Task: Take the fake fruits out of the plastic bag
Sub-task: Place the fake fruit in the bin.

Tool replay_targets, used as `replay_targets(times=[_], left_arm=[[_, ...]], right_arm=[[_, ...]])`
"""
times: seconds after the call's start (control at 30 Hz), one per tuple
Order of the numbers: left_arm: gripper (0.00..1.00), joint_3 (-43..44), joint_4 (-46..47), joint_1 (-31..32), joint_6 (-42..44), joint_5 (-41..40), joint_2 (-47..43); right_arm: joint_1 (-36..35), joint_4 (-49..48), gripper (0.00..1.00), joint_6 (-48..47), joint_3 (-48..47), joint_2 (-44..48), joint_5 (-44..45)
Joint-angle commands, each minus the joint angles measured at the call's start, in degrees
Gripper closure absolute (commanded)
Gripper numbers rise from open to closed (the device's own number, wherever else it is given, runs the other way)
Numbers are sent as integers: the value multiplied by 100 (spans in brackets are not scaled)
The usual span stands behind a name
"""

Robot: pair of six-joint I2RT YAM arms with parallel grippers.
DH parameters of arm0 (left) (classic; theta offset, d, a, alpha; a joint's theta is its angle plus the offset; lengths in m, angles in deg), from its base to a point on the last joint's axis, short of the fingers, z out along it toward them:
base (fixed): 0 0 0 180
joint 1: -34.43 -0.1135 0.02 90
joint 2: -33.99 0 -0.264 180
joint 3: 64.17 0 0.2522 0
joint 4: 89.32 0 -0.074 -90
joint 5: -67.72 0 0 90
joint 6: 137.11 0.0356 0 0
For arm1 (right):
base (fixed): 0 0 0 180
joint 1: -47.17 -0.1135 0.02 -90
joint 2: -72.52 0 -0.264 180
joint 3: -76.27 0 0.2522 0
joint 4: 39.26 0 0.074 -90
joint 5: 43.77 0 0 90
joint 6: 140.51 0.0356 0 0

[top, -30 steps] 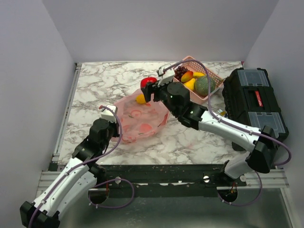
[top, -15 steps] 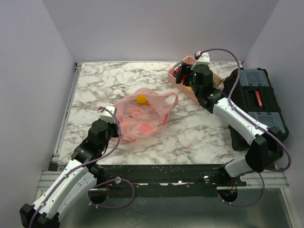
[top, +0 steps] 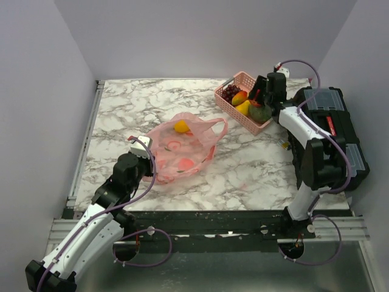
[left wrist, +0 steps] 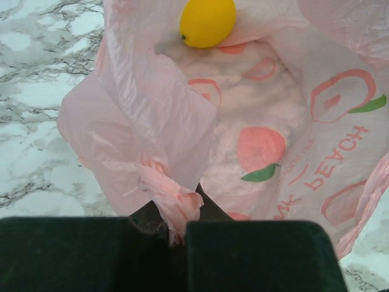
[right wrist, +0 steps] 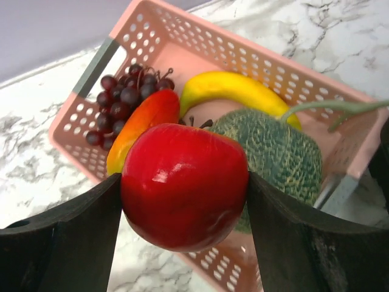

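Swung over basket (right wrist: 243,58), right hand (right wrist: 183,201) clamps apple (right wrist: 182,173).

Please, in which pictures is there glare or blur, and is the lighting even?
Right wrist view: small white glare spots on the red apple. Left wrist view: the left pincer at the bottom is blurred, the plastic bag sharp. Top view: even light, soft shadows on the table.

Soft, even, fairly bright light falls from overhead, and shadows on the marble desk (top: 121,103) are faint and short. Small white glints sit on the red apple (right wrist: 182,182). The overhead view is slightly grainy. Both wrist views go dark and soft along the bottom edge.
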State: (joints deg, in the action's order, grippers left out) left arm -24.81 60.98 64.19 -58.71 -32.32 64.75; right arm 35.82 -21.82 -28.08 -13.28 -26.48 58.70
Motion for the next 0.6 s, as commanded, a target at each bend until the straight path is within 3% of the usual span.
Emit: replay_targets(times=[0.0, 0.07, 0.27, 0.43, 0.57], left_arm=[[100, 137, 62, 21, 61, 372, -35], [100, 146, 69, 21, 70, 389, -54], [100, 129, 85, 21, 87, 374, -129], [100, 135, 132, 21, 122, 352, -132], [100, 152, 146, 12, 126, 396, -51]], right_arm=[[81, 354, 99, 62, -1086, -755, -283], [81, 568, 98, -6, -1588, -1147, -207], [81, 1190, 61, -225, -2715, -1993, 250], [81, 1265, 30, -336, -2827, -2229, 276], [81, 1378, 16, -358, -2803, -2240, 268]])
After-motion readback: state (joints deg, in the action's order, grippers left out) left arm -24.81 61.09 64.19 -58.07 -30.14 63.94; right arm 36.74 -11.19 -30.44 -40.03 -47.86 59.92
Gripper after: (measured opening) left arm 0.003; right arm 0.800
